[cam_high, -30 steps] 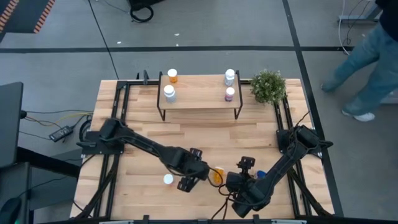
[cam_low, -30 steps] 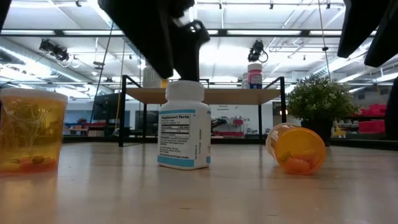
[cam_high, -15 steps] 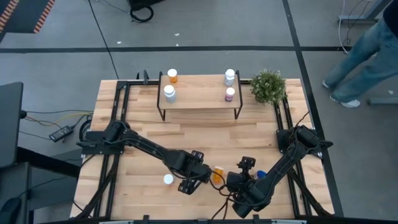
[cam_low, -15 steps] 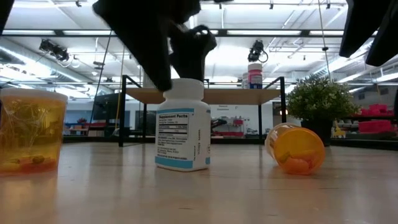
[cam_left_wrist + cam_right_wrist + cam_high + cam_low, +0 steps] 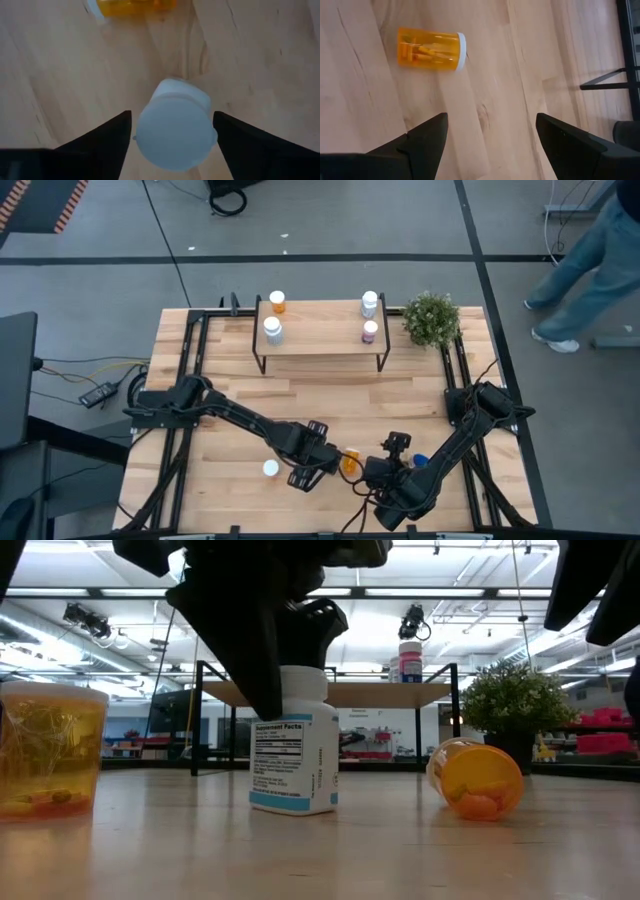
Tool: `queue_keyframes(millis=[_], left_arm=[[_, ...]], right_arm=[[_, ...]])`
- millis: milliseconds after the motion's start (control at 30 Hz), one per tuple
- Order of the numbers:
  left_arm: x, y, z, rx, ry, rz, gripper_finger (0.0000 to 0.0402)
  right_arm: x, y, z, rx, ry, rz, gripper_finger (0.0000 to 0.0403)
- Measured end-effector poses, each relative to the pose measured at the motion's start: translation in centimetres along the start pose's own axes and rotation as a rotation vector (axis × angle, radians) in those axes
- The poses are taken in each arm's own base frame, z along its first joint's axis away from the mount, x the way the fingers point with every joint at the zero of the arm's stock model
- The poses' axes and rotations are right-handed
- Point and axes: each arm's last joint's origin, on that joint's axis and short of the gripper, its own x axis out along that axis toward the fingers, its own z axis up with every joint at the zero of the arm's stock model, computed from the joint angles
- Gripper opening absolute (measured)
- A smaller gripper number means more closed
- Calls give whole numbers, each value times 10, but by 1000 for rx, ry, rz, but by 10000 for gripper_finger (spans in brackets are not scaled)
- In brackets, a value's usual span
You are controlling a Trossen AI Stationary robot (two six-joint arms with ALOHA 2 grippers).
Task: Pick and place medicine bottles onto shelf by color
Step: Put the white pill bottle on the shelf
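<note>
The white bottle (image 5: 174, 131) stands upright on the surface (image 5: 250, 60), cap up. The left tool (image 5: 172, 135) straddles it, fingers spread, not visibly touching. The right tool (image 5: 490, 140) waits spread nearby.

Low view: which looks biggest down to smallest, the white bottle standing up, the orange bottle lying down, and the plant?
1. White bottle, near the camera.
2. and 3. Plant, then lying orange bottle; the plant stands farther back, so true size is unsure.

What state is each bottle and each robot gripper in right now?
White bottle: upright on the table, between the left gripper's fingers.
Left gripper: open around it, not gripping.
Orange bottle: lying on its side.
Right gripper: open, empty.
Shelf bottles: four, upright.
</note>
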Motion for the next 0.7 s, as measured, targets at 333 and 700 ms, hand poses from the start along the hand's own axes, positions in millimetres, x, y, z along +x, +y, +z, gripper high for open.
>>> queue_keyframes(millis=[333, 700], left_arm=[[0, 6, 0, -12, 1, 4, 183], [-9, 35, -6, -68, 93, 19, 198]], right_arm=[[0, 0, 0, 8, -4, -1, 312], [0, 0, 0, 29, -7, -3, 312]])
